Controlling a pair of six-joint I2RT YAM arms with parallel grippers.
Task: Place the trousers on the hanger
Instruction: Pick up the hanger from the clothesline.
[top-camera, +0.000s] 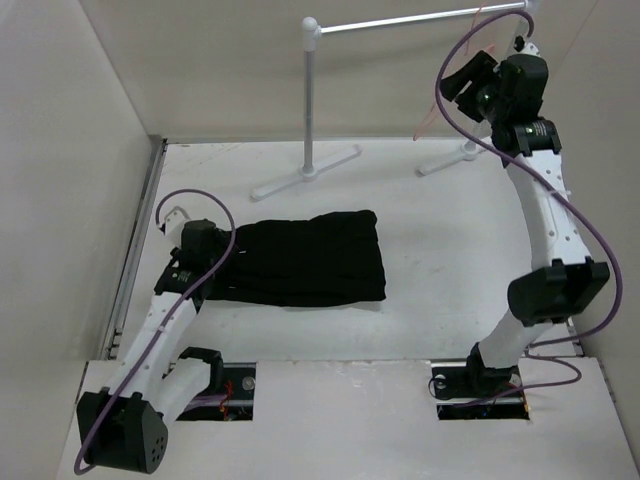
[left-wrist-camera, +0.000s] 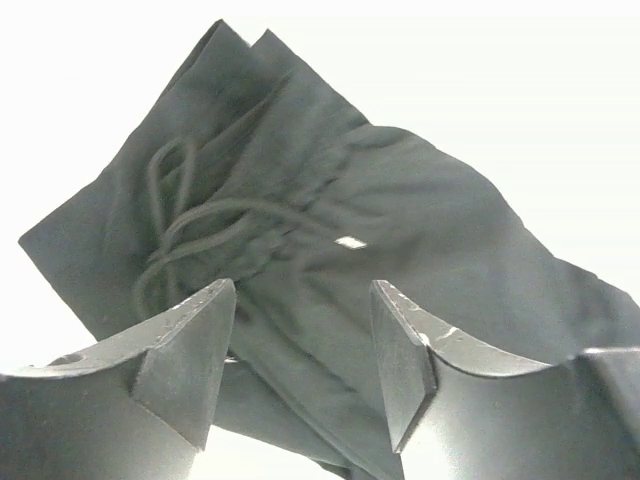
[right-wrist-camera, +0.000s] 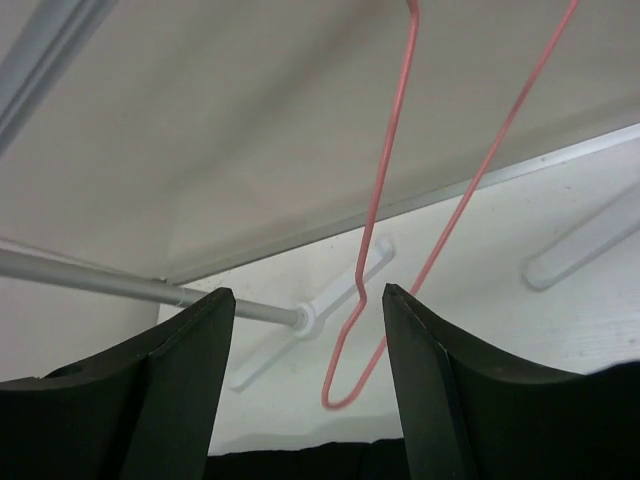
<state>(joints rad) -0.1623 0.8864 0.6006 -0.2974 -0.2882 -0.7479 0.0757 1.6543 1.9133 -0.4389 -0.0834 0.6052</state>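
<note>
The black trousers (top-camera: 310, 260) lie folded flat on the table, left of centre. My left gripper (top-camera: 222, 258) is at their left edge. In the left wrist view it (left-wrist-camera: 303, 290) stands open just above the waistband, whose drawstring (left-wrist-camera: 180, 230) shows on the cloth (left-wrist-camera: 420, 220). My right gripper (top-camera: 455, 80) is raised high beside the rack's bar. The thin pink hanger (top-camera: 428, 122) hangs from that bar. In the right wrist view its lower corner (right-wrist-camera: 345, 395) dangles between the fingers of the open right gripper (right-wrist-camera: 310, 300), and no pad presses on the wire.
A grey-white clothes rack stands at the back, with a left post (top-camera: 310, 100), a top bar (top-camera: 420, 20) and flat feet (top-camera: 300, 175). The same bar (right-wrist-camera: 100, 280) shows in the right wrist view. Walls enclose the table on the left, back and right.
</note>
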